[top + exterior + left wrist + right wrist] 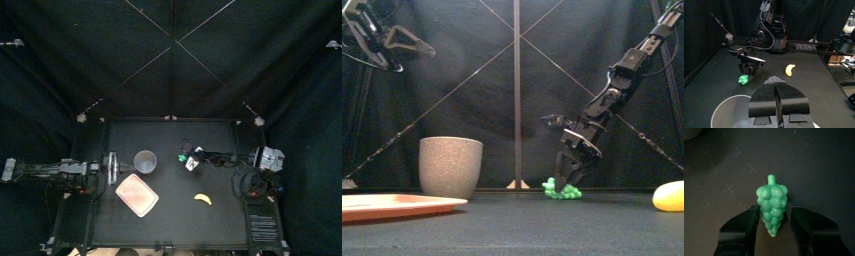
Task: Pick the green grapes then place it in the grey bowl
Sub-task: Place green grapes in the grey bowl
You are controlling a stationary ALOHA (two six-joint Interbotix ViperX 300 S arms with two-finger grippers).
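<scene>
Pink tray (396,206) up front empty, right gripper (774,212) low with 2 jaws apart straddling green grapes (771,200) on table (609,225) right of grey bowl (450,165), grasp step, next needs closing then lifting

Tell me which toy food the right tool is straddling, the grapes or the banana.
The green grapes, which sit between the jaws of the right tool. The yellow banana lies apart, nearer the front, with no tool at it.
</scene>
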